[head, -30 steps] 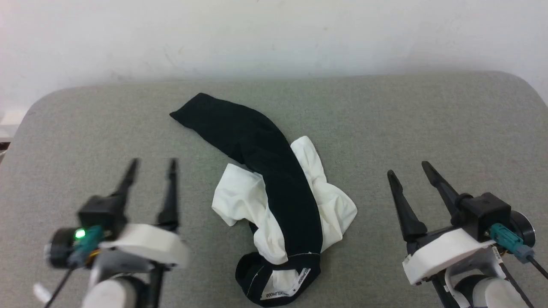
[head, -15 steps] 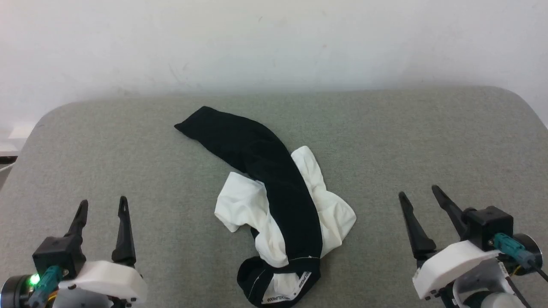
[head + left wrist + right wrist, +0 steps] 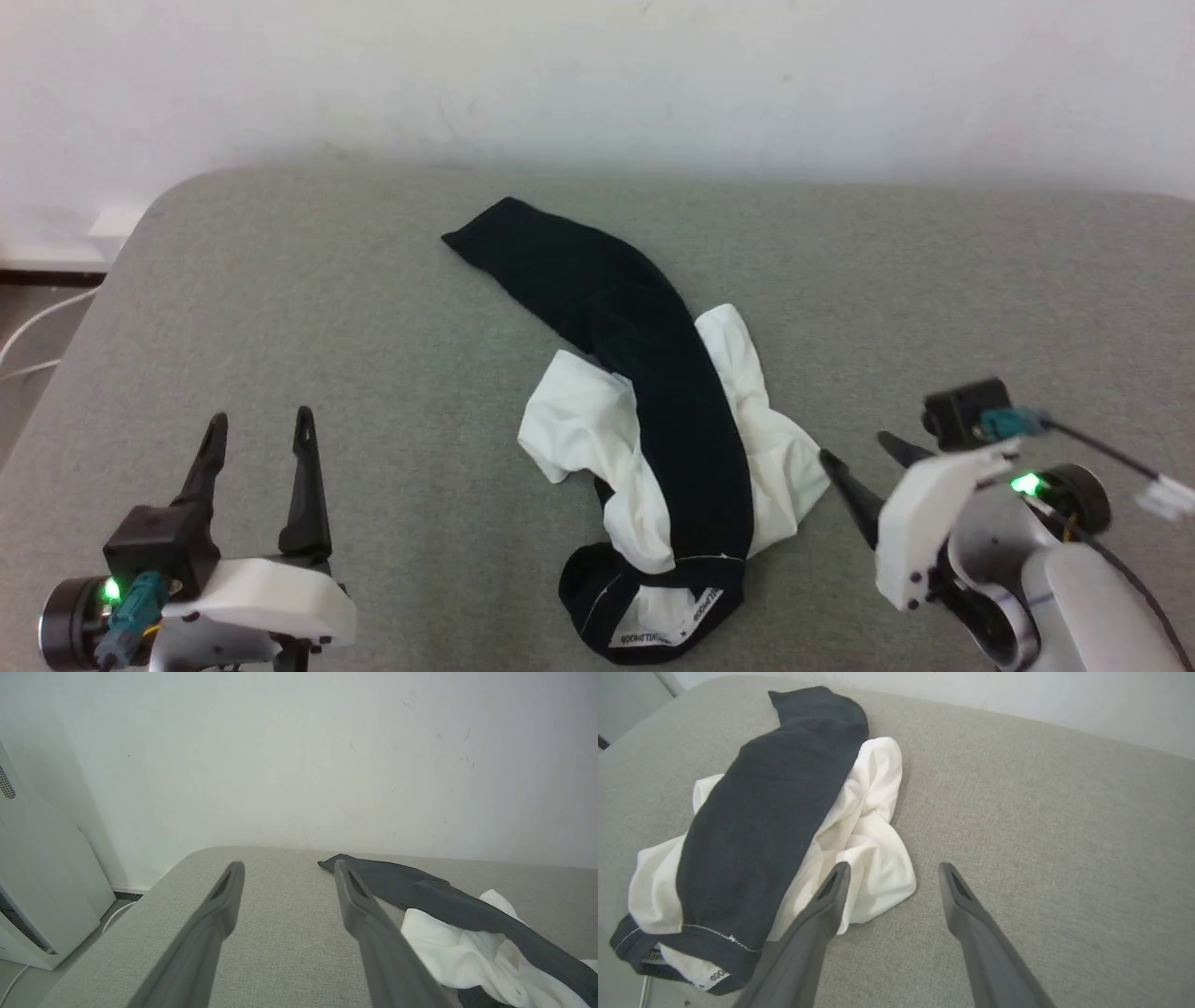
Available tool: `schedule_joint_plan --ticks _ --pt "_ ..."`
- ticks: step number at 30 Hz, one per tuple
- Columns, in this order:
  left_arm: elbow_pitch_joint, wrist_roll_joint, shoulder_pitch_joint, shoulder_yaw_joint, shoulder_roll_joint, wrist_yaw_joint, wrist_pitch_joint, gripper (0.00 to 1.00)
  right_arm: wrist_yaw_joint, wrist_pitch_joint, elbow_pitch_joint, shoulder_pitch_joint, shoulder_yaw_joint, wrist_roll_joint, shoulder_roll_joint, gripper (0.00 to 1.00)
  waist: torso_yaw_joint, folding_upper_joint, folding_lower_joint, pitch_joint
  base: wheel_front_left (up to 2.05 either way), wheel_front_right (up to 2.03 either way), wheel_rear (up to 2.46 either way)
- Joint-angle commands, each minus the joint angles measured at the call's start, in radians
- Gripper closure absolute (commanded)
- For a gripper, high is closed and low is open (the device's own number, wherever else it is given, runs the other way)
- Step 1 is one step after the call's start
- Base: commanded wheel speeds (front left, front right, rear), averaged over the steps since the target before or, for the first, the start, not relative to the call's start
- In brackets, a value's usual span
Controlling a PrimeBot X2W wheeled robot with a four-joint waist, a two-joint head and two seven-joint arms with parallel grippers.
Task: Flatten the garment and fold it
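**Both grippers open, shirt in a heap**

The garment [image 3: 667,420] lies crumpled on the grey padded table [image 3: 373,280], and everything else places off it. One black sleeve is draped across the bunched white body, its end pointing towards the wall; the black collar with its label sits at the near end. Well off to the garment's left, the left gripper [image 3: 260,416] hovers with fingers spread, holding nothing. On the garment's right, the right gripper [image 3: 855,448] is parted and empty too, tips just beside the white edge; contact is impossible to judge.
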Motion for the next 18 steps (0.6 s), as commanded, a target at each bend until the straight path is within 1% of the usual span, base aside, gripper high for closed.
schedule_joint_plan --ticks 1,6,10,14,17,18 --pt "0.006 0.002 -0.018 -0.005 -0.005 -0.004 -0.010 0.00 -0.001 0.031 0.020 -0.039 0.022 0.037 -0.007 0.00 0.022 0.0000 0.0000 0.017 0.00 0.00 0.00" --pt "0.017 0.000 -0.040 -0.017 -0.015 -0.006 -0.022 0.00 -0.001 0.177 0.103 -0.153 0.134 0.170 -0.031 0.00 0.043 0.0000 0.0000 0.041 0.00 0.00 0.00" --pt "0.022 -0.002 -0.063 -0.023 -0.020 -0.010 -0.032 0.00 -0.001 0.248 0.160 -0.235 0.200 0.253 -0.042 0.00 0.058 0.0000 0.0000 0.067 0.00 0.00 0.00" --pt "0.028 -0.005 -0.080 -0.028 -0.024 -0.013 -0.043 0.00 -0.001 0.278 0.217 -0.306 0.249 0.302 -0.054 0.00 0.072 0.0000 0.0000 0.092 0.00 0.00 0.00" --pt "0.037 -0.008 -0.087 -0.031 -0.029 -0.014 -0.052 0.00 -0.001 0.278 0.246 -0.343 0.286 0.347 -0.056 0.00 0.080 0.0000 0.0000 0.106 0.00 0.00 0.00" --pt "0.040 -0.009 -0.089 -0.032 -0.031 -0.014 -0.055 0.00 -0.001 0.275 0.248 -0.355 0.306 0.356 -0.060 0.05 0.082 0.0000 0.0000 0.111 0.00 0.00 0.00"
